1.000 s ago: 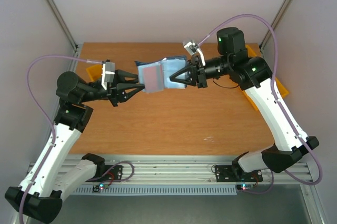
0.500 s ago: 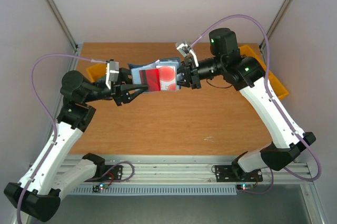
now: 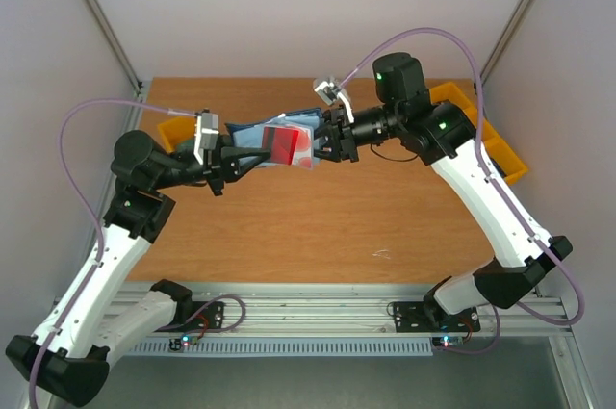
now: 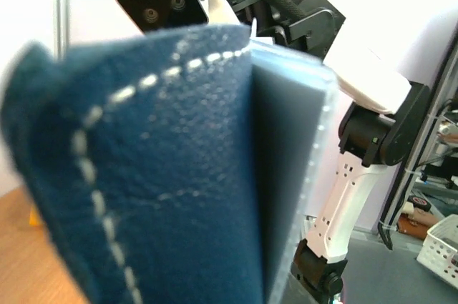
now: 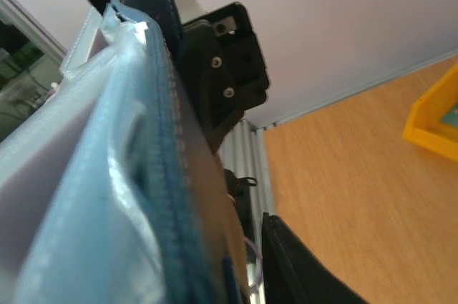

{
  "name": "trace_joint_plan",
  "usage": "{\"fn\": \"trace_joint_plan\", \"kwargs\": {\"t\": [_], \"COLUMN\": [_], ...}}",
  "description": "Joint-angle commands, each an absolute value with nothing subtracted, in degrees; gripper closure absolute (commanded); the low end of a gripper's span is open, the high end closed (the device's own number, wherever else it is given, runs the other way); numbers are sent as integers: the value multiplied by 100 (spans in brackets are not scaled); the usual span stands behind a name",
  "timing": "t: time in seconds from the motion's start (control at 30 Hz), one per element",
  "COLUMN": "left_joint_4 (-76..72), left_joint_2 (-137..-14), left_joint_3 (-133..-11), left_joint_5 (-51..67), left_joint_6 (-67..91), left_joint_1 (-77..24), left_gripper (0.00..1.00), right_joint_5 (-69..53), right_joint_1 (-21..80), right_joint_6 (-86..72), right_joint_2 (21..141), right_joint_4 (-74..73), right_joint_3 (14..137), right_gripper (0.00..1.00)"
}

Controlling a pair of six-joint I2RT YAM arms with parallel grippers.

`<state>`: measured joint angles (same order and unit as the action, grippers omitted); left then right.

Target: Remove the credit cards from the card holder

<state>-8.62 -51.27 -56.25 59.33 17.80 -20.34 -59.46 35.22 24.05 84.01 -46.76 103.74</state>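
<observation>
The card holder [image 3: 272,142] is held in the air above the wooden table [image 3: 318,226], in the upper middle of the overhead frame, stretched between the two arms. The left gripper [image 3: 252,161] reaches in from the left of the frame with its jaws pressed together on the holder's left end. In the left wrist view the dark navy cover with white stitching [image 4: 157,175] fills most of the picture, and the paler grey-blue inner sleeves [image 4: 293,161] stand edge-on just right of it. The right gripper [image 3: 320,146] meets the holder's right end from the right of the frame. Its jaws are apart, and the right wrist view shows the translucent sleeves [image 5: 93,175] pressed close to the lens. From above, a credit card [image 3: 287,145], mostly red with a whitish right end, shows in the opened holder between the two grippers. One yellow bin [image 3: 162,128] sits at the table's left edge behind the left arm, and a second yellow bin [image 3: 486,135] lies at the right edge under the right arm
</observation>
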Motion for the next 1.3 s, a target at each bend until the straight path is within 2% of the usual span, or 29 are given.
{"fn": "trace_joint_plan", "kwargs": {"t": [0.0,0.13,0.23,0.27,0.3,0.53,0.73,0.8,0.87,1.0,1.03,1.13,1.17,1.27], "left_joint_4": [-376,440,308,140,-65,-882,-977,-1019,-999,-755,-643,-95,185,1154], "left_joint_2": [-4975,-4967,-4942,-4939,-4939,-4958,-4964,-4978,-4975,-4949,-4937,-4913,-4909,-4926], "left_joint_3": [-5700,-5878,-5821,-5778,-5734,-5657,-5598,-5607,-5616,-5604,-5594,-5615,-5638,-5669], "left_joint_5": [5371,4572,5008,5175,5377,6059,6091,6099,6080,5694,5469,4421,3998,2632], "left_joint_6": [1829,1555,1423,1492,1559,1980,2089,2128,2144,2139,2136,2049,1971,1581], "left_joint_1": [-2014,-1978,-1978,-1978,-1984,-1987,-1995,-1994,-1989,-1956,-1946,-1899,-1880,-1855], "left_gripper": [100,100,100,100,100,100,100,100,100,100,97,60,52,44], "right_joint_5": [-5465,-5446,-5527,-5535,-5494,-5242,-6123,-6103,-6254,-6295,-6229,-6008,-5868,-5293], "right_joint_1": [3457,3090,3046,3048,3044,3057,3172,3241,3243,3241,3236,3213,3206,3178], "right_joint_6": [2876,2923,3081,3065,2987,2530,2786,2879,2883,2932,2927,2902,2882,2770], "right_joint_2": [7993,7535,7320,7324,7368,7840,8212,8280,8296,8155,8115,8031,8025,8021], "right_joint_4": [-5053,-4959,-4953,-4939,-4877,-4331,-4693,-4808,-4793,-4719,-4691,-4744,-4801,-5036], "right_joint_3": [10302,9875,9732,9750,9762,9747,10254,10312,10293,10179,10142,10087,10097,10135], "right_gripper": [64,36,17,4,2,2,2,12,43,87,97,99,99,99]}}
